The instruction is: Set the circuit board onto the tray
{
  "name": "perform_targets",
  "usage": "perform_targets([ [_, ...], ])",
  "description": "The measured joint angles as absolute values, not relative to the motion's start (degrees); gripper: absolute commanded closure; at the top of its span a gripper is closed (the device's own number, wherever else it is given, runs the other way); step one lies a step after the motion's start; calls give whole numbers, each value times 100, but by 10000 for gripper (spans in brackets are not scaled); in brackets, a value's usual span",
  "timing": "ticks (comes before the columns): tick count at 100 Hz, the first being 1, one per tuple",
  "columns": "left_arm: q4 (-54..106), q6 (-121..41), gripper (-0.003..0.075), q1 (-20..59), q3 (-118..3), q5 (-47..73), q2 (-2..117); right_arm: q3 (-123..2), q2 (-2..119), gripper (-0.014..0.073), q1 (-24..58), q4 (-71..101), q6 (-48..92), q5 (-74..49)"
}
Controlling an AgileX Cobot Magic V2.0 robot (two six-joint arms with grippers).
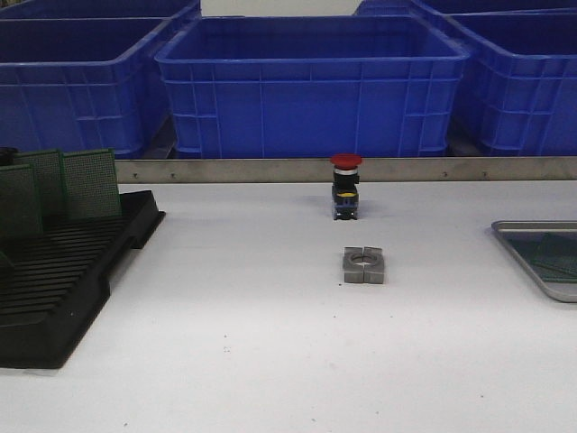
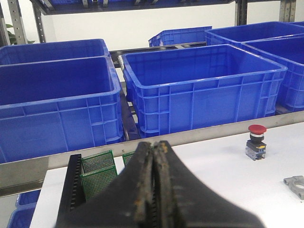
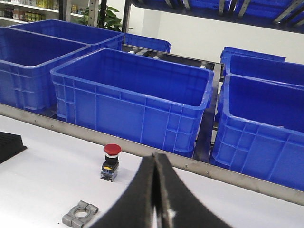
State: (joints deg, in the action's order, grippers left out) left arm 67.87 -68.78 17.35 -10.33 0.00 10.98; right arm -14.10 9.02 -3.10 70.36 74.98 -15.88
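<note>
White tabletop (image 1: 252,343) w/ black slotted rack (image 1: 63,280) at front-left, holding at least four green perforated circuit boards (image 1: 90,183) standing upright in its rear slots, side by side. Grey metal tray (image 1: 541,257) sits at the far right edge of the tabletop, cut off by frame; looks like a green board already lies flat in it, but only part shows so can't be sure of details. Center of tabletop: red mushroom pushbutton (image 1: 345,185) on a black/yellow base, upright, and just in front of it a grey split metal clamp block (image 1: 363,265) w/ round hole, lying flat, apart from the button. Row of blue plastic crates (image 1: 311,86) behind a metal rail (image 1: 361,169) at the back. No arms visible in front view. Left wrist view: left gripper (image 2: 154,190) fingers pressed together, nothing between them, hovering above the rack end w/ boards (image 2: 97,171) below; button (image 2: 256,141) and clamp (image 2: 295,185) off to the side. Right wrist view: right gripper (image 3: 156,190) also closed tight, empty, w/ button (image 3: 110,161) and clamp (image 3: 80,213) on the tabletop beyond it; rack corner (image 3: 9,145) at edge.
</note>
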Motion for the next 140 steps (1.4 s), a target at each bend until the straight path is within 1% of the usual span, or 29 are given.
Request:
perform_targets([
  [56,6834,-6878,741,1735,-984,0,1089,-1410,902,654,-310,7036,7502,-1607],
  [69,6888,-6862,741,1735,-962,-298,1089,-1410,902,654,-310,7036,7502,-1607],
  [76,6635,-6641,741,1735,-939,-493,1089,-1410,902,654,-310,7036,7502,-1616],
  [90,5191,-5461,741,1735,-779,-858,1089,-1410,902,654,-310,7036,7502,-1616],
  [113,2744,-2729,741,1655,10,-1424,1089,-1410,902,654,-310,7036,7515,-1616],
  [122,1939,-1704,741,1412,23,-1108,1029,-1410,902,654,-310,7036,7515,-1626],
  [140,436,-181,741,808,23,266,420,-1410,902,654,-310,7036,7515,-1620],
])
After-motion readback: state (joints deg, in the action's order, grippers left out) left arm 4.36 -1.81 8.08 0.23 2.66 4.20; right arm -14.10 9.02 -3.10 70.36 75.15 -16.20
